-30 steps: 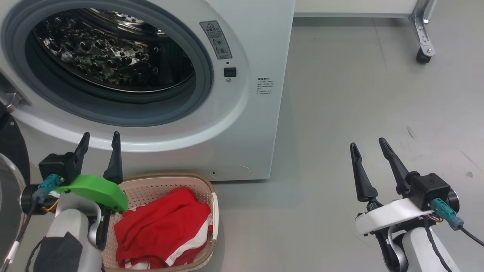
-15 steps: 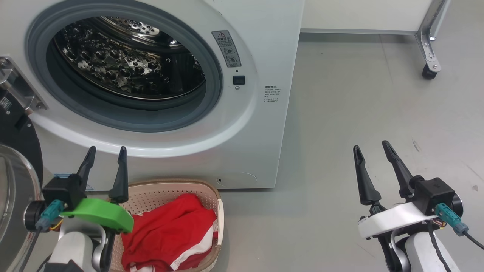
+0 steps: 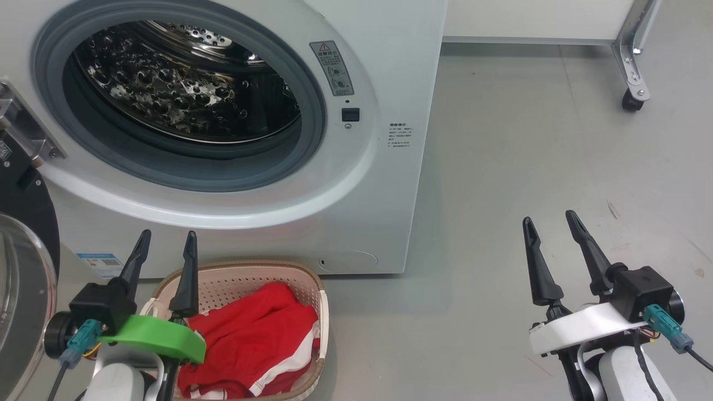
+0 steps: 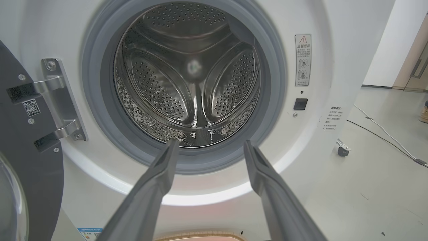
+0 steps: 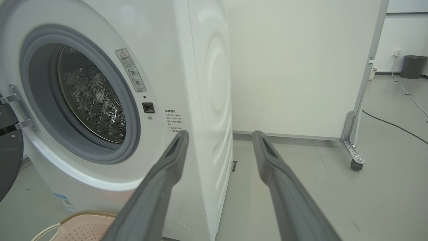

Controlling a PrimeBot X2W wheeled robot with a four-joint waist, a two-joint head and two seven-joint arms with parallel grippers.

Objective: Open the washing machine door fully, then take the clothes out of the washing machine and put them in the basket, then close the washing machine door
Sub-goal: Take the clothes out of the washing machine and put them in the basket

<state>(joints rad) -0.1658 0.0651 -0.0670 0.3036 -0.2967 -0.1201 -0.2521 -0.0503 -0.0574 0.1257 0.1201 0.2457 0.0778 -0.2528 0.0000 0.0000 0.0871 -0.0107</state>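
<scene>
Perforated cream basket (image 3: 240,286) — crumpled red clothes (image 3: 250,341)

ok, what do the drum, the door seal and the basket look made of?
Drum: likely stainless steel, polished; mirror-like reflections, punched holes.
Door seal: probably rubber, matte grey; no glare, soft rounded lip.
Basket: moulded plastic, cream, satin; regular perforations. Brown rim looks woven but is probably moulded too.

The washer (image 3: 390,67) is white, its seal (image 4: 97,100) grey, its drum (image 4: 194,83) shiny steel dotted with small holes. The door (image 3: 25,206) has a glossy black rim. The clothes (image 3: 250,345) are bright red with white stripes. The basket (image 3: 250,284) is cream, perforated, brown-rimmed. The floor (image 3: 529,139) is plain grey.
</scene>
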